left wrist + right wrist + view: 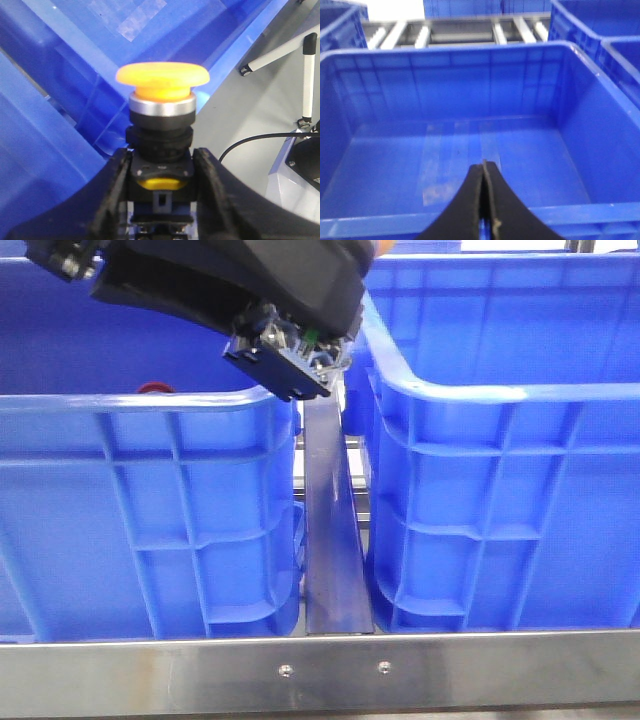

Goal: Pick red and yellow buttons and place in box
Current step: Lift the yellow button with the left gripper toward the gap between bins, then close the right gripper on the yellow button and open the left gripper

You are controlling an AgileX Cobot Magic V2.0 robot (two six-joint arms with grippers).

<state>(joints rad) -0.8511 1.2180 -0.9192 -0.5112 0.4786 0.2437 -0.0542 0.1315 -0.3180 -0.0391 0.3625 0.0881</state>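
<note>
Between two blue crates (150,490), left end effector (161,200) grips yellow button (162,82).

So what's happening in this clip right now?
The left gripper is shut on the yellow button, holding it by its black body, cap up, with blue crate walls behind it. The right gripper is shut and empty, above a blue crate with no buttons visible inside. In the front view, a red cap peeks over the left crate's rim.
</note>
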